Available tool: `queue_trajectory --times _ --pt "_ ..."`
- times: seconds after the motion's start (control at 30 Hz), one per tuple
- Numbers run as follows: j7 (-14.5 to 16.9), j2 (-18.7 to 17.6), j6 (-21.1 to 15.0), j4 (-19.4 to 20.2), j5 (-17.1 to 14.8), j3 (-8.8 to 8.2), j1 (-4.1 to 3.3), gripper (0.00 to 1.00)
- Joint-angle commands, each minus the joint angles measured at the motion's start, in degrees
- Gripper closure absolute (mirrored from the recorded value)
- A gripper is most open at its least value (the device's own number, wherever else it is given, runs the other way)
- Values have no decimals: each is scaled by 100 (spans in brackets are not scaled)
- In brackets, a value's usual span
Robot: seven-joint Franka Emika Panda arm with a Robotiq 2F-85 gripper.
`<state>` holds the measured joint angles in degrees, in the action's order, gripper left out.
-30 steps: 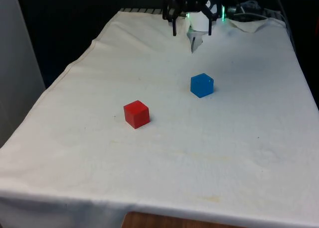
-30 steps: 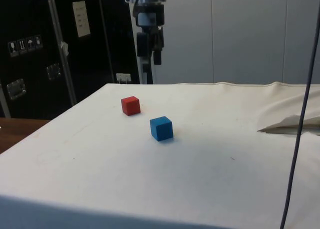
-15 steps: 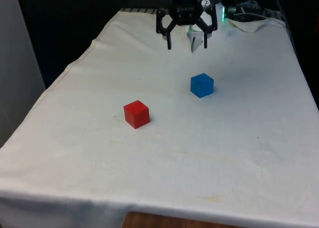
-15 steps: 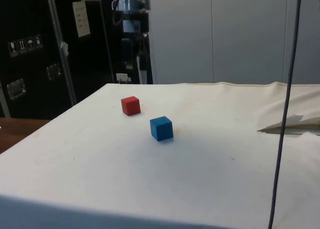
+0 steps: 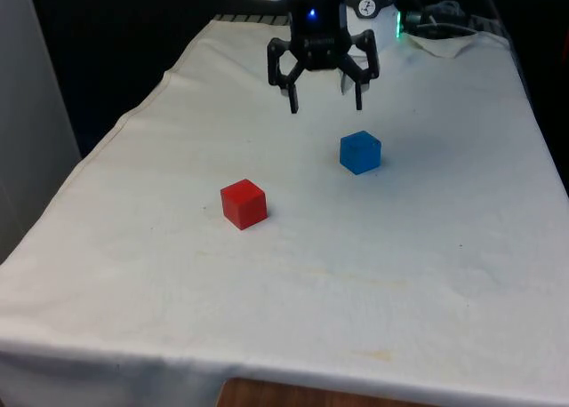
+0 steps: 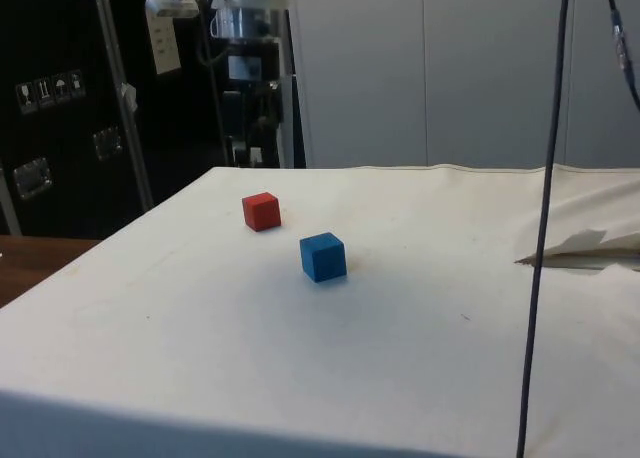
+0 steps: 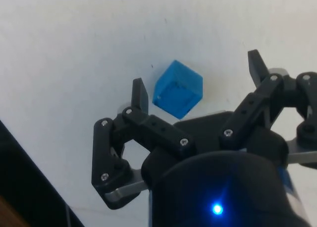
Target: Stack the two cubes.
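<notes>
White cloth covers the whole table (image 5: 427,274), with dark cabinets off to the side. So the gripper (image 5: 325,100) hangs above the cloth with its fingers spread wide and nothing between them, in front of the blue cube (image 5: 360,152) and a bit toward the front view's left. The red cube (image 5: 244,203) sits nearer the camera, well apart from the blue one, both flat on the cloth.

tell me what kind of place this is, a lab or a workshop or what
Most likely a robotics lab set up for tabletop tests. A table under a white cloth holds just a red cube and a blue cube, the gripper hangs above with fingers open, and dark cabinets stand behind.
</notes>
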<state>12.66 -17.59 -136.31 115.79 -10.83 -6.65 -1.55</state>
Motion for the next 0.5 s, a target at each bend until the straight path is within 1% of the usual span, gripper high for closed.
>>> queue_trajectory --times 0.0,0.03,0.2,0.27,0.47 --pt "52 -46 -11 -34 -109 23 34 0" --pt "46 -69 -11 -52 -126 17 40 0" --pt "-34 -86 -6 -63 -103 -34 11 0" --pt "-97 -103 0 -86 -126 -46 23 0" --pt "-246 -115 149 -172 -69 -132 11 0"
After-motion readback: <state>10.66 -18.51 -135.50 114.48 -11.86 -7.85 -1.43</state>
